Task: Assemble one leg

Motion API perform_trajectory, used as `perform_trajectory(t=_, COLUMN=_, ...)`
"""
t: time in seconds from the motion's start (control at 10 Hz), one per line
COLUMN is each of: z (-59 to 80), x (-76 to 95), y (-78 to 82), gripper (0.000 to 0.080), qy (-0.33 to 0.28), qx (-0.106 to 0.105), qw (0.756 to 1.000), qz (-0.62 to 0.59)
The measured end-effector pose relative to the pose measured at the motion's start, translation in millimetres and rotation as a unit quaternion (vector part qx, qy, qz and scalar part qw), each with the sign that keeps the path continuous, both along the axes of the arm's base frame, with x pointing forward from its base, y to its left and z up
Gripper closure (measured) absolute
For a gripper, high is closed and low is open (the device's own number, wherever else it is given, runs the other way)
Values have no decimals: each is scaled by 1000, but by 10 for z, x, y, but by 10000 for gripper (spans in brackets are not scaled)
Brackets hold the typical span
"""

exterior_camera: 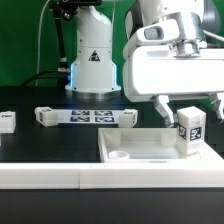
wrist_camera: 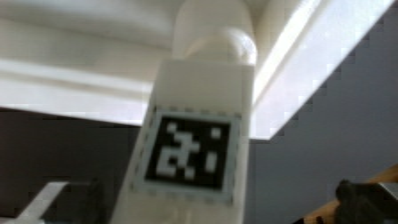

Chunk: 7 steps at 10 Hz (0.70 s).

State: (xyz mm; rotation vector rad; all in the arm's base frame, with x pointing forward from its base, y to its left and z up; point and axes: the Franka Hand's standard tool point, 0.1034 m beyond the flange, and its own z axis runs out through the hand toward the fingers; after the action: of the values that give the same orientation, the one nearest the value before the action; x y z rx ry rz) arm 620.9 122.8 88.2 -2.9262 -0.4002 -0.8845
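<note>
The leg (exterior_camera: 190, 129), a small white post with a black-and-white tag, stands upright at the right end of the large flat white piece (exterior_camera: 140, 147). My gripper (exterior_camera: 190, 110) hangs over it, one finger (exterior_camera: 163, 107) on each side. In the wrist view the leg (wrist_camera: 196, 120) fills the middle, its rounded tip pointing away and its tag facing the camera. The dark fingertips (wrist_camera: 45, 205) at both edges stand apart from the leg's sides, so the gripper (wrist_camera: 199, 212) is open. The flat white piece (wrist_camera: 71, 75) shows pale and blurred behind the leg.
The marker board (exterior_camera: 85, 117) lies behind the flat piece, toward the exterior view's left. Another small white tagged post (exterior_camera: 7, 122) lies at the far left edge. The arm's white base (exterior_camera: 92, 62) stands at the back. A round hole (exterior_camera: 118, 156) shows in the flat piece.
</note>
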Motion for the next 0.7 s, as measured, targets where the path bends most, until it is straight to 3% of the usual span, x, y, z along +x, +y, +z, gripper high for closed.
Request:
perform_trajectory(t=0.4, z=13, x=51, y=-54, gripper=150, qy=21, qx=-5, qw=1000, qz=3)
perform_trajectory(t=0.7, z=-31, x=12, y=-17, gripper=150, qy=127, qx=-11, qw=992, qz=15)
